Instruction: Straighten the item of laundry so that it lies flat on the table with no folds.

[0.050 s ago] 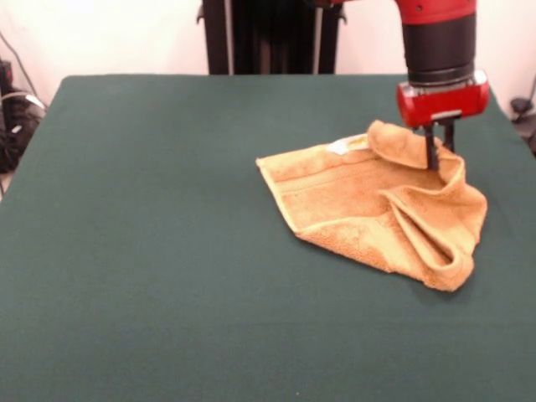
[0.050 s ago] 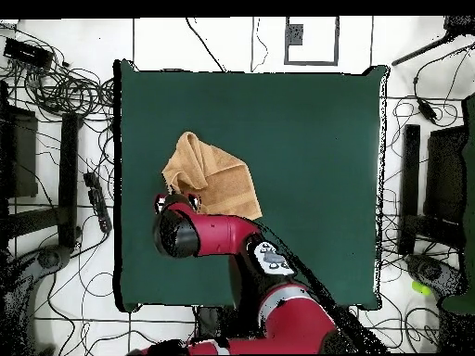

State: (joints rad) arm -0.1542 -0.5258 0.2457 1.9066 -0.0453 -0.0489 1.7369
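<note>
I see the towel [image 1: 381, 209] lying rumpled on the table [image 1: 167, 251] near its edge, and my gripper [image 1: 440, 155] seems pinched shut on its raised far corner, directly above it.

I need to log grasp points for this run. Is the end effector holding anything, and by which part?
The end effector seems to pinch the towel at a raised fold on its far right edge, though the contact is not clear.

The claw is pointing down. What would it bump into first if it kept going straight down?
Probably the crumpled golden-orange terry towel: the claw already seems to sit at a raised fold of it, with the dark green felt table underneath.
</note>
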